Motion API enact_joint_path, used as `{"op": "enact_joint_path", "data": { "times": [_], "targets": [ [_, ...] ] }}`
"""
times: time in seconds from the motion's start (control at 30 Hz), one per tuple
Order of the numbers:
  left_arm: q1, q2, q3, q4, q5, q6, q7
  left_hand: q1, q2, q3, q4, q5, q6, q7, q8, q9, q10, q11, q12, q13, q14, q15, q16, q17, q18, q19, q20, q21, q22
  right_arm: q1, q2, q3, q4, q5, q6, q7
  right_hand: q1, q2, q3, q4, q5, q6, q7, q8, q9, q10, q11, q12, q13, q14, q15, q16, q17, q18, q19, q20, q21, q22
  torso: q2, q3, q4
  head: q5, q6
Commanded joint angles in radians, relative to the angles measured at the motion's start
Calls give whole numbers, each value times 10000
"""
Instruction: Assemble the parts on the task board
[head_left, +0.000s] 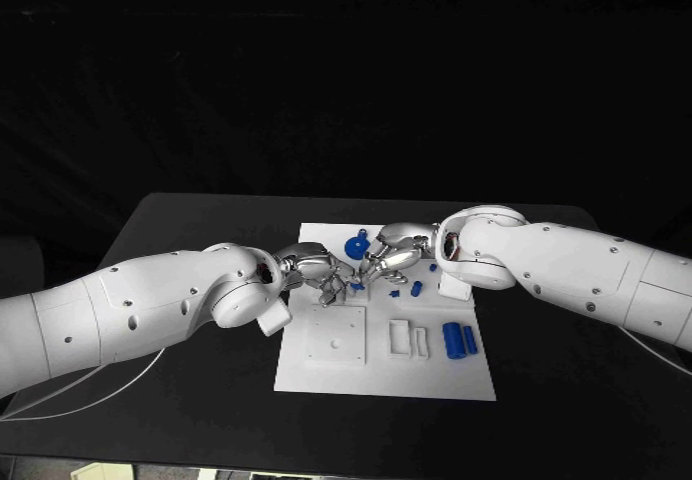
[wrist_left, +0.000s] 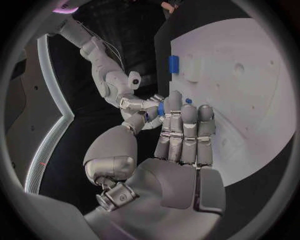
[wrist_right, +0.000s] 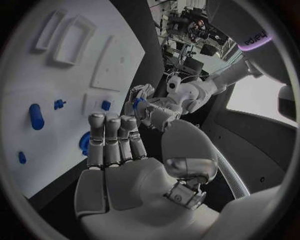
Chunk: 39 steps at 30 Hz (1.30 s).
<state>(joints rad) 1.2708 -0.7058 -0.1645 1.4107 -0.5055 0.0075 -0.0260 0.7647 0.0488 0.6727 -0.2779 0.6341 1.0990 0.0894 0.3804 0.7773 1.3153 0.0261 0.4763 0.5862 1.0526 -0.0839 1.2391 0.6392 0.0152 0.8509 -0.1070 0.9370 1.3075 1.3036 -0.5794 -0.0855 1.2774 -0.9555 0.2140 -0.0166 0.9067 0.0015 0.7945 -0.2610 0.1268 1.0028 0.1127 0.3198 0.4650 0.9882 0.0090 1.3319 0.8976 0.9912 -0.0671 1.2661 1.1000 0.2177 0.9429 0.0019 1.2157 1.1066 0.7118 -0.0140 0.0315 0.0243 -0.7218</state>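
Right, the task board (head_left: 387, 375) lies on the black tabletop (head_left: 188, 230), directly under both hands, which meet over its far half. The left hand (head_left: 320, 270) has its fingers (wrist_left: 184, 131) straight and side by side with the thumb closed in towards the index finger, and the palm is bare. A speck of blue shows by its fingertips; I cannot tell whether it touches them. The right hand (head_left: 389, 255) is the same, with straight fingers (wrist_right: 112, 137), the thumb brought in towards the index finger and a blue part at its tip.

A round blue part (head_left: 356, 247) sits just beyond the right hand's fingertips. Small blue parts (head_left: 417, 288) lie just beneath that hand, on my side of it. Two blue cylinders (head_left: 460, 340) lie side by side farther towards me, well apart from both hands. White raised frames (head_left: 408, 338) are next to them.

Dark lettering (wrist_right: 253, 36) runs along a white shell behind the right hand, too turned for me to read. White cables (head_left: 87, 385) trail under the left arm.
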Motion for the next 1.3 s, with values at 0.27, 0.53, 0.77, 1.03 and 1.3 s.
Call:
{"op": "enact_joint_path", "data": {
  "times": [0.27, 0.53, 0.77, 1.03, 1.3],
  "targets": [
    [51, 45, 58, 67, -428, 14, 215, 73, 75, 107, -73, 81, 525, -568, -19, 41, 663, -767, 48, 18, -59, -370, 55, 11, 37, -47, -1043, 59, 221, -53, 28, -26, -150, 98, -780, 259, -3, 60, 85, 19, -66, 33, 13, 21, 1, 36, -31, -66, -22, -28, -20, -2, -16, 441, -11, 25, 5, -20, -8, -8, 0, 14, 1],
    [53, 23, 59, -35, -1346, -259, -28, 117, 9, 126, -84, 96, 547, -580, -23, 91, 672, -779, 76, 40, -50, -381, 82, 16, 42, -37, -1060, 91, 223, -49, -52, -16, -587, 1407, -2466, 832, -644, -274, -571, 127, 1349, -551, 247, -259, -129, -306, 212, -486, -359, -365, 158, -410, -314, 441, -394, 267, -386, -228, -38, 14, 13, 49, 20],
    [290, 6, 66, -306, -2257, -463, -946, 158, -42, 137, -77, 123, 584, -594, -26, 143, 697, -798, 107, 59, -26, -400, 110, 18, 49, -7, -1080, 134, 222, -47, -214, 186, -1024, 2097, -3459, 1449, -824, -229, -1152, 26, 2164, -655, 284, -268, -143, -321, 229, -514, -519, -393, 200, -441, -436, 441, -431, 331, -477, -306, -107, 70, 1, 117, 40],
    [709, 151, 63, -524, -3515, 110, -2867, 191, -135, 152, -48, 367, 699, -637, -43, 270, 802, -856, 136, 61, 132, -480, 148, -21, 77, 121, -1139, 226, 202, 8, -429, 404, -1399, 2298, -4107, 1761, -750, -167, -1229, -35, 2481, -706, 281, -248, -150, -260, 214, -975, -1125, -429, 256, -894, -964, 441, -648, 497, -928, -582, -228, 152, -63, 183, 29],
    [1092, 524, 44, -945, -4171, 808, -4090, 147, -167, 142, -67, 733, 819, -681, -88, 418, 972, -929, 153, 45, 357, -579, 161, -98, 115, 320, -1220, 335, 193, 140, -524, 519, -1794, 2281, -4342, 1958, -679, -149, -1201, -97, 2699, -731, 282, -254, -163, -238, 222, -1017, -1277, -424, 271, -930, -1081, 441, -644, 527, -994, -634, -361, 235, -79, 292, -43]
  ]
}}
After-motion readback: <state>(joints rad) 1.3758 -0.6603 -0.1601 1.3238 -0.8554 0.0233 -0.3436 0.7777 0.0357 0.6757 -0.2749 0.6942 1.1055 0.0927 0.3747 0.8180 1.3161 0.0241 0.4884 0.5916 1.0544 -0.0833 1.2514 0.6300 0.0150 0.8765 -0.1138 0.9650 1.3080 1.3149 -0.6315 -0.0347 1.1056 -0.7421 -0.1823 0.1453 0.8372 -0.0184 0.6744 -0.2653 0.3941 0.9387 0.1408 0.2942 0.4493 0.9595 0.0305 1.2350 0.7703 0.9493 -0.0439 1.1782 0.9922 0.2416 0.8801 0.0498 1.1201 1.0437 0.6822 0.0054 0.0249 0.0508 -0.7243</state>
